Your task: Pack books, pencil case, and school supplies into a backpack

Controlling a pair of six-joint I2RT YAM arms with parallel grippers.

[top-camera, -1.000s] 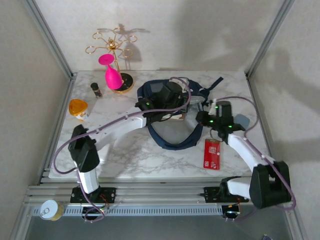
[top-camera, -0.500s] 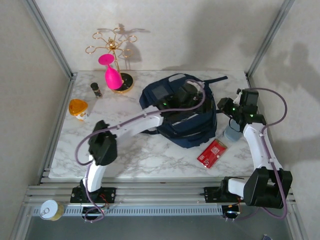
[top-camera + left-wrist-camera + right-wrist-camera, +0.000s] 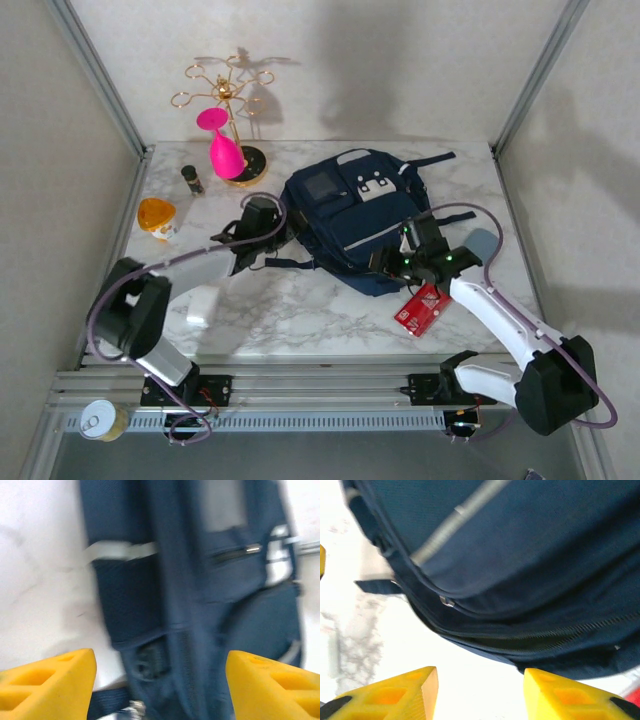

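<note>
The navy backpack (image 3: 360, 215) lies flat mid-table, front pockets up. My left gripper (image 3: 280, 228) is at its left side, open, with the blurred side fabric and a strap between the spread yellow fingers (image 3: 47, 680) but not pinched. My right gripper (image 3: 392, 262) hovers at the bag's near right edge, open over bare table just short of the zippered seam (image 3: 535, 640). The red school supplies packet (image 3: 422, 308) lies on the table under the right arm. A pale grey-blue pencil case (image 3: 488, 241) lies right of the bag. The books are hidden.
A gold stand with a pink glass (image 3: 225, 140) stands at the back left. A small dark bottle (image 3: 192, 179) and an orange object (image 3: 157, 217) sit near the left edge. A white object (image 3: 203, 305) lies under the left arm. Metal posts frame the table.
The left arm pulled back off the top of the backpack to its left side and opened. The right arm swung from the far right to the bag's near edge, opening wider.
</note>
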